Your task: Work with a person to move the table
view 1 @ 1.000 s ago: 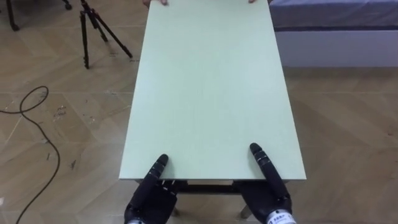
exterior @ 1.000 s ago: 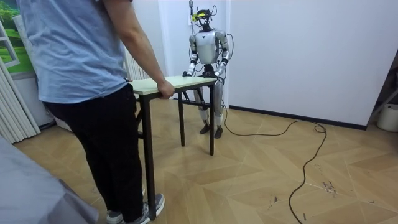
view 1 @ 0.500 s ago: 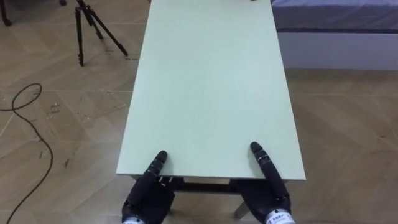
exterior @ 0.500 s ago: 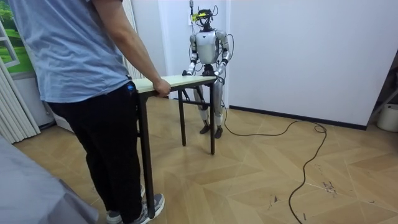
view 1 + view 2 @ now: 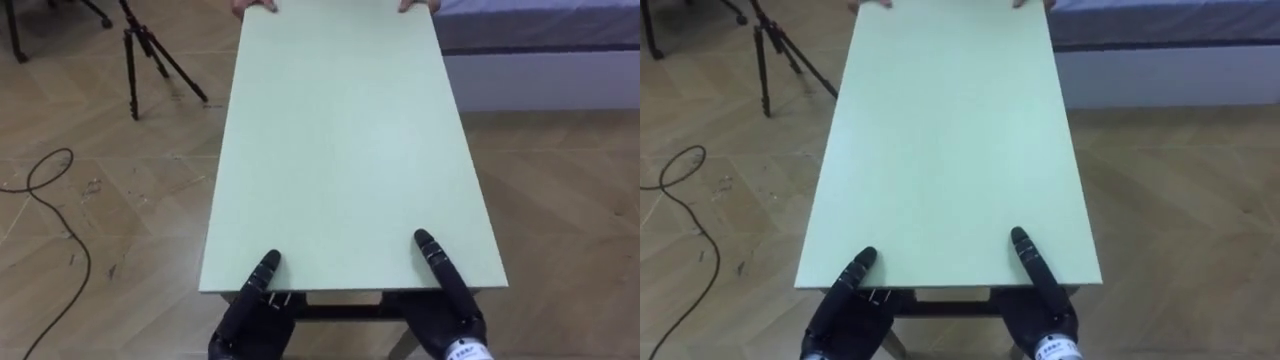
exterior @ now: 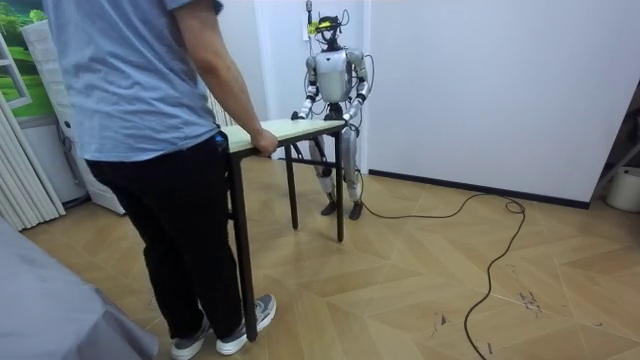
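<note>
Since a second ago the person (image 6: 140, 120) has stepped, hands still gripping the desk's far edge. Pale green desk (image 5: 340, 140) spans between them and the robot. At its near edge, left hand (image 5: 255, 315) and right hand (image 5: 455, 308) each lay a thumb on top; their fingers go underneath, so I cannot tell the grip.

Pale green rectangular table (image 5: 345, 140) on dark legs, level, its long axis running away
</note>
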`<state>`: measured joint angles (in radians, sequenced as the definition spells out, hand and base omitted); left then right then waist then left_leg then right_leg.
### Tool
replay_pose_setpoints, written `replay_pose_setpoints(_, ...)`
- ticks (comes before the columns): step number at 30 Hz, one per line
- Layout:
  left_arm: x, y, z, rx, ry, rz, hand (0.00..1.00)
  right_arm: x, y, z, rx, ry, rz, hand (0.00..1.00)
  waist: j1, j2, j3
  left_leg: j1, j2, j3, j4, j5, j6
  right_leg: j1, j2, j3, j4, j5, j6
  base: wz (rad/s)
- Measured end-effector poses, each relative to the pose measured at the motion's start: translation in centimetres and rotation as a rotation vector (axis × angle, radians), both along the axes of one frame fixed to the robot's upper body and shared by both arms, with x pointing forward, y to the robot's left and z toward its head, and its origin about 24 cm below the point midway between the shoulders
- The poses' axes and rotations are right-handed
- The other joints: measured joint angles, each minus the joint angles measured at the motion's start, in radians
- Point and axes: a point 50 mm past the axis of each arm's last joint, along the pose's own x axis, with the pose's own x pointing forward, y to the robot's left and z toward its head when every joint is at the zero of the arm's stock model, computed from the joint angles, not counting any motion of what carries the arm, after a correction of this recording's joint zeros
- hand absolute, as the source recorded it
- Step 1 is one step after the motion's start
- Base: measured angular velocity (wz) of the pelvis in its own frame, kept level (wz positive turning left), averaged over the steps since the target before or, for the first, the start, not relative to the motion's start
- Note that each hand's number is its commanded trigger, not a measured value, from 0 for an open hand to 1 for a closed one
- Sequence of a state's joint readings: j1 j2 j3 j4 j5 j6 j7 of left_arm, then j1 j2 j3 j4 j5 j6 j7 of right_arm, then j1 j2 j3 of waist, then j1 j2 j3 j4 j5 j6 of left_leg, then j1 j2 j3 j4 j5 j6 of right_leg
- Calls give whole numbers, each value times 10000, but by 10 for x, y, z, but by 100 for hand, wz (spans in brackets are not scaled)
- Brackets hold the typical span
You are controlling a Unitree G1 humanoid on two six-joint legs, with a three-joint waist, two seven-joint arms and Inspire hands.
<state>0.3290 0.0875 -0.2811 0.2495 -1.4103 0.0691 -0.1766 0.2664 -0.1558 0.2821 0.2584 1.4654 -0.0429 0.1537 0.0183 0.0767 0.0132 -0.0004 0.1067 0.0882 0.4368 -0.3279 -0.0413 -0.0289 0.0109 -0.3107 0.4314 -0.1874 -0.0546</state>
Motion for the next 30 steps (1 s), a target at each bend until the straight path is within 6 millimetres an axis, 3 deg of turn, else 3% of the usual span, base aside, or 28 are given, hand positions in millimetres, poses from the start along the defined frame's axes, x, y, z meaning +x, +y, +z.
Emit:
replay_pose_setpoints(1, 3, 1, 4, 94, -132, -42, 100, 1, 0, 1, 50, -61, -57, 100, -161, -49, 66, 49, -92, -603, -332, -55, 255, -978, 151, 751, 684, -290, 195, 16)
replay_pose_setpoints(2, 7, 3, 10, 124, -428, 26, 100, 5, 2, 6, 74, -331, -61, 100, -99, -166, 54, -343, -198, -1186, -281, -237, 397, -1817, 471, 1709, -123, -293, 193, 5)
replay_pose_setpoints(3, 8, 5, 12, 110, -539, 129, 100, 7, 4, 9, 73, -472, -48, 100, -105, -204, 50, -596, -274, -1339, -207, -265, 412, -2216, 478, 1922, -593, -32, 195, 7)
replay_pose_setpoints(4, 10, 5, 14, 39, -614, 193, 100, 9, 6, 13, -21, -642, 12, 100, -226, -225, 46, -956, -400, -1511, 19, -284, 418, -2696, 290, 2060, -1137, 690, 272, 46)
replay_pose_setpoints(5, 8, 5, 13, 75, -453, 165, 100, 8, 7, 13, -90, -589, 38, 100, -476, -281, 33, -980, -646, -1407, 98, -329, 398, -2742, -186, 1690, -1161, 1425, 251, 52)
replay_pose_setpoints(6, 8, 1, 11, 78, -243, 97, 100, 8, 4, 12, -235, -493, 68, 100, -475, -147, 41, -937, -640, -1122, 138, -369, 377, -2715, -339, 1335, -1016, 1456, 174, 30)
replay_pose_setpoints(9, 5, -1, 9, 52, -32, 56, 100, 7, -1, 12, -407, -436, 86, 100, -404, -72, 66, -933, -607, -929, 4, -294, 339, -2697, -556, 856, -1058, 1570, 83, -11)
replay_pose_setpoints(15, 9, -3, 10, 199, 48, -47, 100, 3, 0, 10, -266, -313, -132, 100, -390, -47, 62, -1017, -678, -385, 22, -58, 383, -2763, -885, 799, -1081, 1847, 182, 8)
replay_pose_setpoints(16, 9, -3, 10, 237, 67, -24, 100, 3, 1, 10, -225, -270, -169, 100, -401, -64, 61, -1007, -709, -204, 31, -19, 429, -2753, -938, 834, -1116, 2036, 87, -8)
replay_pose_setpoints(18, 9, -3, 10, 285, 93, -38, 100, 3, 1, 9, -221, -222, -196, 100, -376, -89, 61, -1074, -848, -132, 58, 44, 541, -2767, -1003, 935, -1268, 2329, 152, -14)
replay_pose_setpoints(21, 14, -4, 12, 263, 91, -43, 100, 8, 0, 12, -285, -265, -238, 100, -407, -198, 55, -1233, -1165, 83, -82, 272, 874, -2787, -1276, 1121, -1639, 2855, 399, -6)
replay_pose_setpoints(22, 18, -5, 14, 272, 47, -42, 100, 10, 0, 13, -252, -275, -282, 100, -455, -268, 54, -1336, -1221, 171, -146, 368, 1042, -2809, -1346, 1188, -1756, 3029, 598, 21)
replay_pose_setpoints(24, 20, -7, 16, 299, 5, -162, 100, 7, 1, 12, -120, -179, -437, 100, -678, -304, 56, -1489, -1050, 891, -126, 457, 1203, -3114, -1681, 1348, -94, 2111, 949, 55)
replay_pose_setpoints(25, 20, -9, 16, 455, 0, -355, 100, -1, 1, 10, -21, -44, -672, 100, -722, -429, 18, -1415, -982, 1397, -238, 545, 1268, -3210, -1985, 1398, 1693, 1082, 1012, 66)
replay_pose_setpoints(26, 19, -8, 16, 592, -101, -441, 100, -7, 0, 9, 172, 59, -948, 100, -667, -618, -3, -1283, -977, 1987, -428, 625, 1325, -3155, -2333, 1472, 3285, 399, 1138, 54)
replay_pose_setpoints(28, 18, -8, 17, 729, -259, -544, 100, -14, 1, 8, 395, 183, -1172, 100, -448, -807, 0, -1141, -986, 2721, -480, 656, 1371, -2657, -2497, 1801, 4621, -5, 1182, -3)
replay_pose_setpoints(30, 19, -6, 17, 737, -259, -497, 100, -14, 5, 8, 443, 173, -1080, 100, -106, -888, 2, -1158, -995, 3158, -390, 642, 1401, -2002, -2648, 1981, 4935, -206, 1189, -47)
